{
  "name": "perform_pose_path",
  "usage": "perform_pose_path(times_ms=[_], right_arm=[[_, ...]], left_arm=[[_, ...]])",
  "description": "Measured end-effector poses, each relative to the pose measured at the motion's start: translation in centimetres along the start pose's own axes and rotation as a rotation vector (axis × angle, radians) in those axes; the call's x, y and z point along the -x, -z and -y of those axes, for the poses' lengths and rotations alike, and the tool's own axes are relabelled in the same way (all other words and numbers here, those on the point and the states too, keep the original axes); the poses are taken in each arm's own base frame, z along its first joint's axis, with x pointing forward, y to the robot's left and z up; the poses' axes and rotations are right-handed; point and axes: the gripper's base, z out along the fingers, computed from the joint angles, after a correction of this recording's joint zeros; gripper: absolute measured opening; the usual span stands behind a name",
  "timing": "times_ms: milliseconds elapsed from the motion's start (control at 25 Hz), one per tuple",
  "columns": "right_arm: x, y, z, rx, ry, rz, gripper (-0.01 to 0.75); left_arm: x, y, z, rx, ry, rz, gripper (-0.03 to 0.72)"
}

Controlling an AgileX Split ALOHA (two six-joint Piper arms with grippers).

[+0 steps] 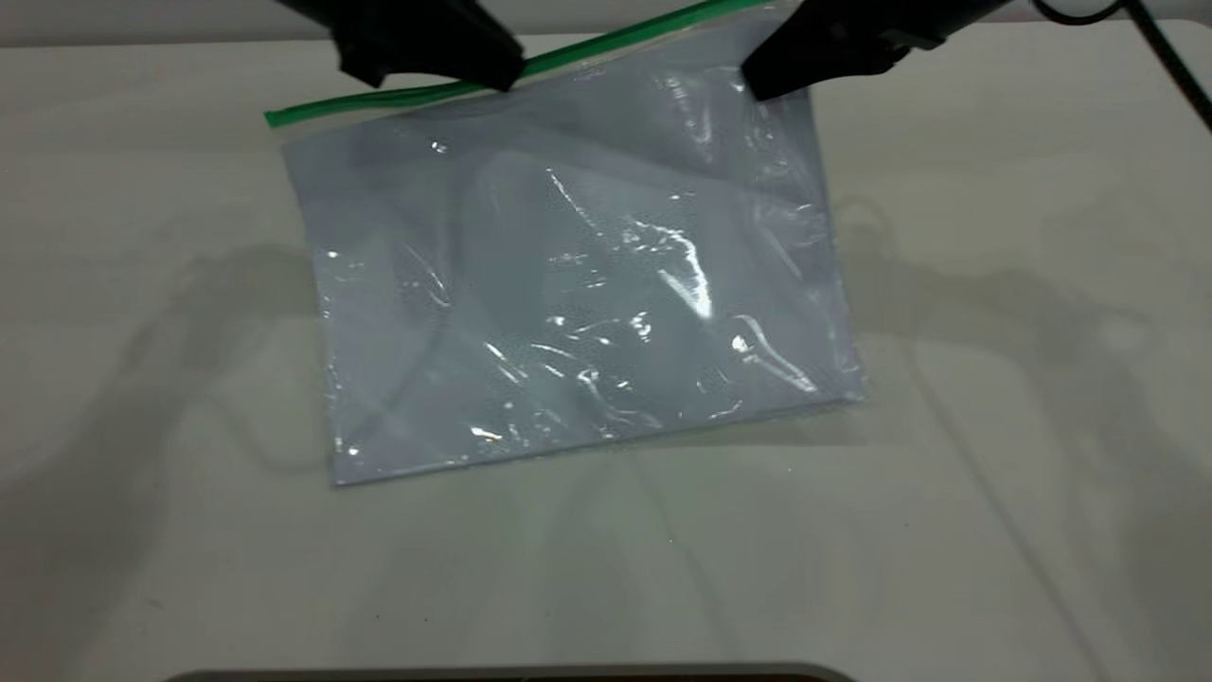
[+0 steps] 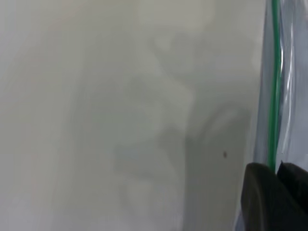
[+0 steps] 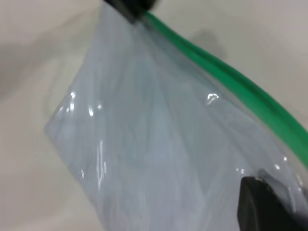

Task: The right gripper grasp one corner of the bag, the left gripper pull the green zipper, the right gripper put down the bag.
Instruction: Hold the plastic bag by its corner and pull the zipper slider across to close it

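Beside left tool [image 2: 276, 168], zipper [image 2: 275, 86]

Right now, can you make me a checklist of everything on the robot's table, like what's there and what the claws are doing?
Surface: pale table, shadows of the arms on it.
Job's things: clear bag lifted at its far edge, near edge on the table; green zipper along the raised edge.
Clutter: nothing seen.
Grippers: left gripper pinching the zipper strip; right gripper clamped on the bag's corner.
Cables: black cable trailing behind the right arm.
Surroundings: a dark rounded edge at the near side.
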Motion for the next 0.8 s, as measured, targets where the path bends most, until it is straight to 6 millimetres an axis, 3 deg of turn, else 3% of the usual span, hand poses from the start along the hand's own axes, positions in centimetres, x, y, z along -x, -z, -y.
perform_pose_path(times_ms=[280,560,800], right_arm=[[-0.6,1.1,1.4,-0.028,-0.042,0.008,0.034],[-0.6,1.2,1.5,-0.033,-0.051,0.008,0.034],[-0.6,1.2,1.6,-0.036,-0.054,0.008,0.034]], left_arm=[[-2.3,2.1,-1.0,0.019,0.078,-0.064,0.049],[-4.5,4.1,-1.7,0.029,0.141,-0.116,0.049],[-5.1,4.6,-1.8,0.028,0.150,-0.145,0.049]])
